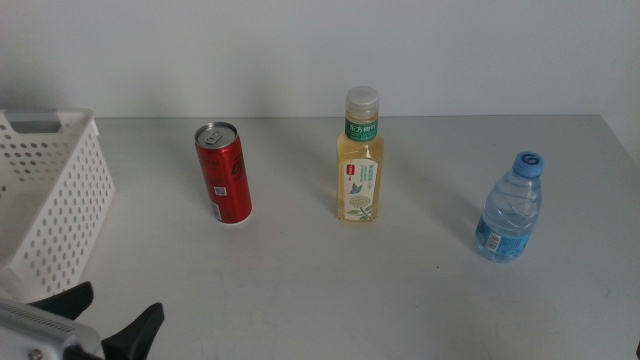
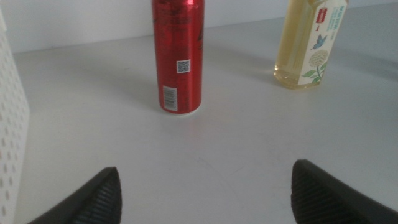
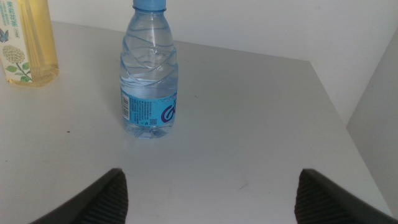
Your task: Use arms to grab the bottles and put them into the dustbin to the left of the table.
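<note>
Nearest the middle camera, the left gripper [image 1: 112, 322] moves low at the near left corner of the plain light-grey table [image 1: 380, 300], its dark jaws spread wide and empty. Just beside it stands the white perforated plastic dustbin [image 1: 55, 200]. Farther back, the red can with a silver top [image 1: 223, 173], the pale-yellow tea bottle with a green label [image 1: 360, 160] and the clear blue-capped water bottle [image 1: 511, 208] stand upright, well apart. The right gripper [image 3: 208, 193], jaws also wide, faces the water bottle.
</note>
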